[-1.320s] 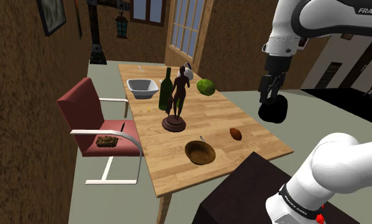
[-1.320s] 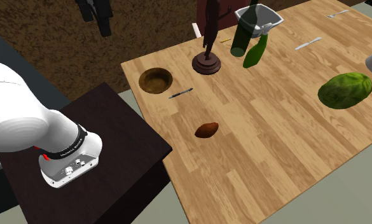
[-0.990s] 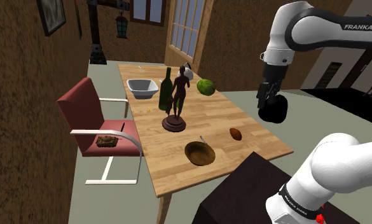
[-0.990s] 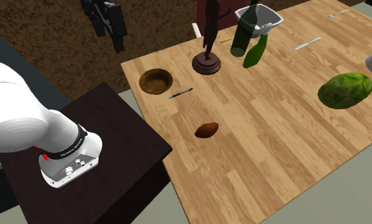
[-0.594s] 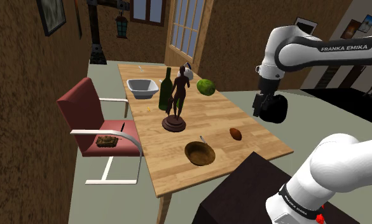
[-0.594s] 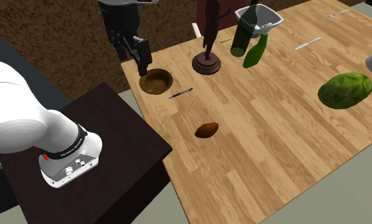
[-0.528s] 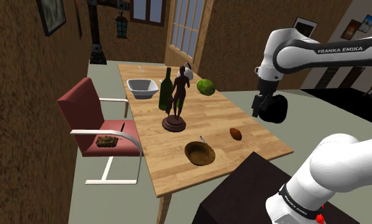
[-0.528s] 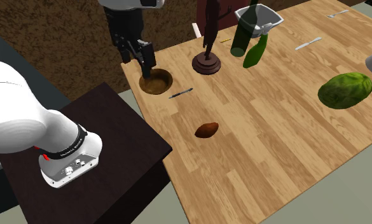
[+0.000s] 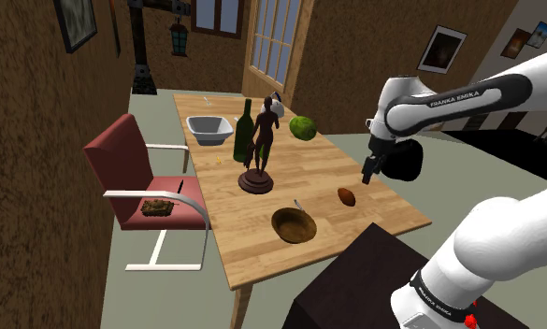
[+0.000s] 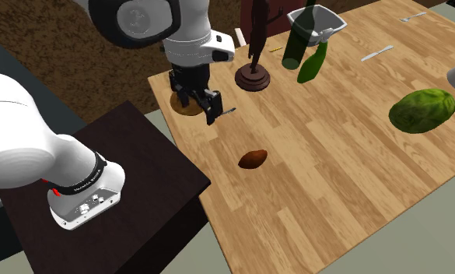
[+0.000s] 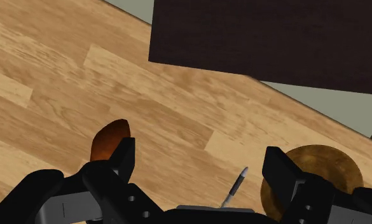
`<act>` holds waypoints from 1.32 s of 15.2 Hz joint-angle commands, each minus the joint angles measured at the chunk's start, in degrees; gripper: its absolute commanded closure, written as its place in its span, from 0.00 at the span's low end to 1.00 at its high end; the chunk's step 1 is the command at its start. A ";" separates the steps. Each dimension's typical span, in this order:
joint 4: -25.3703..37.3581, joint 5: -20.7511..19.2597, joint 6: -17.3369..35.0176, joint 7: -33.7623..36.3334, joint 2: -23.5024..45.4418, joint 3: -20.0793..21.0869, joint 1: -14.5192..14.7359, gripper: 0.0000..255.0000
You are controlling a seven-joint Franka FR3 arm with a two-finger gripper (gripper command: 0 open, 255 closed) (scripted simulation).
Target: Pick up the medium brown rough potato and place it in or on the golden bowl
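The wooden table [image 9: 323, 166] meets the dark stand [image 10: 152, 167] at its near edge; above the planks hangs the black gripper [image 10: 201, 110], its fingers spread wide with nothing held between them. The golden-brown bowl [image 9: 294, 224] sits close to the stand; the reddish-brown potato [image 10: 253, 159] lies on bare wood apart from it, at two o'clock from the bowl in the shoulder view and five o'clock from the gripper in the second exterior view; a small pen [image 11: 235, 186] lies just beside the bowl.
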 commanded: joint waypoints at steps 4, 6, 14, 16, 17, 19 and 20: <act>1.12 -1.07 12.49 -5.42 11.26 -5.27 -0.28 0.00; 2.16 -0.27 17.28 -8.03 16.30 -7.19 -0.01 0.00; 9.86 14.72 33.25 -25.37 38.26 -9.81 -0.38 0.00; 12.76 20.00 35.82 -30.59 43.55 -7.68 -2.66 0.00; 14.34 22.23 36.90 -32.89 46.05 -6.25 -4.20 0.00; 14.85 23.10 37.80 -33.68 47.40 -5.17 -5.26 0.00; 15.02 23.72 38.47 -34.13 48.26 -4.64 -5.73 0.00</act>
